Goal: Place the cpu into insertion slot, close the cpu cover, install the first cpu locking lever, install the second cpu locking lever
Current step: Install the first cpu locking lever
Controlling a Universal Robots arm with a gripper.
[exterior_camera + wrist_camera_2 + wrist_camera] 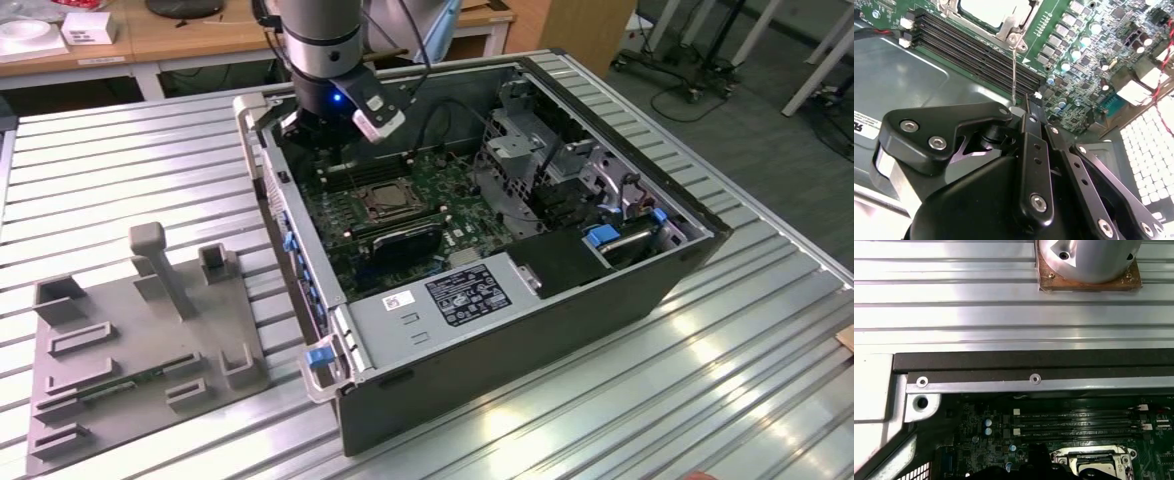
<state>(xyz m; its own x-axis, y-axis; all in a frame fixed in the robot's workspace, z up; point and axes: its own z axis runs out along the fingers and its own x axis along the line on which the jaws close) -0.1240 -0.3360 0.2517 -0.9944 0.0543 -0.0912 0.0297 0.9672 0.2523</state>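
Observation:
The cpu (989, 9) lies in the insertion slot (380, 196) on the green motherboard, its pale metal top showing. The cpu cover (1015, 25) lies flat around it as a silver frame, also seen in the first wrist view (1089, 454). A thin wire locking lever (1013, 70) runs from the cover's corner toward my gripper (1023, 107). The gripper is shut, and its black fingertips (1030, 112) sit right at the lever's free end. Whether they clamp the wire is unclear. In the exterior view the gripper (324, 135) hangs inside the case, beyond the slot.
The long black memory slots (974, 50) run between the socket and the gripper. The open computer case (561, 300) lies on a slatted metal table (120, 160). A grey fixture plate (134, 340) sits at the exterior view's left. The arm's base (1089, 260) is bolted beyond the case wall.

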